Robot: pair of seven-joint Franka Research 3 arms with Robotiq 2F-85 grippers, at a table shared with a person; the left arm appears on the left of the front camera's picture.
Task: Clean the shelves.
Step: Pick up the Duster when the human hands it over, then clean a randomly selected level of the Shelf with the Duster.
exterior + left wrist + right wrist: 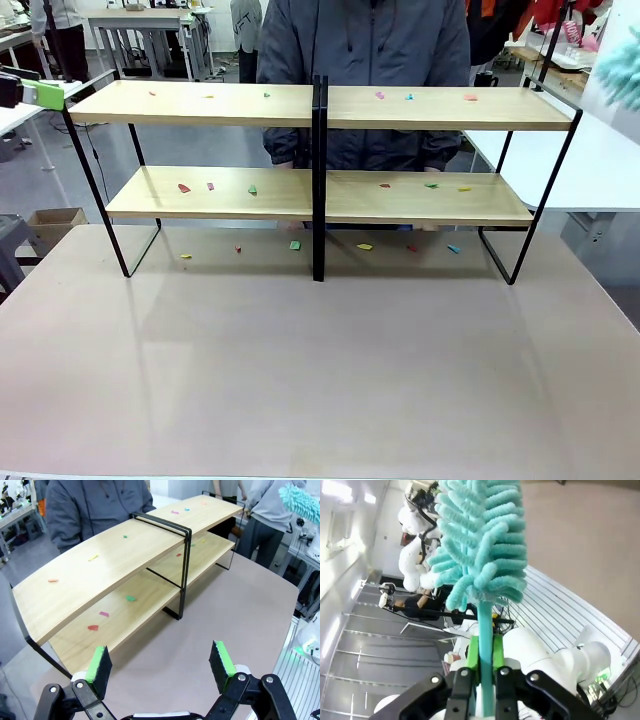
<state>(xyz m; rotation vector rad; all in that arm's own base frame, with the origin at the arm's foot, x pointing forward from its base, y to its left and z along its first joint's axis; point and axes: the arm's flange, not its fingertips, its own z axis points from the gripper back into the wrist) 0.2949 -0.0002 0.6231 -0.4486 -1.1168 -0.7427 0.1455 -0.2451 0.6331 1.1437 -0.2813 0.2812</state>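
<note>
The shelves (320, 105) are standing across the far part of the table (320, 380), spanning the front view from nine o'clock to three o'clock, with the black centre upright sitting near the middle. Small coloured scraps (184, 187) are lying scattered over both wooden boards and on the table under the lower board: reds, greens, pinks, yellow and blue. A person (365, 40) in a grey jacket is standing at twelve o'clock, just behind the rack.

The left gripper (160, 666) is hovering over the table with its green-padded fingers spread wide apart, gripping nothing. In its wrist view the rack is stretching from nine o'clock up toward one o'clock, well clear of the fingers. In the front view one green pad is showing at ten o'clock, beside the top board's left end.

The right gripper (483, 652) is clamping its fingers together on the thin handle of a teal duster (480, 540) — the fluffy head is rising toward twelve o'clock in the right wrist view. In the front view the duster's head is appearing blurred at two o'clock, beyond the right end of the top board
</note>
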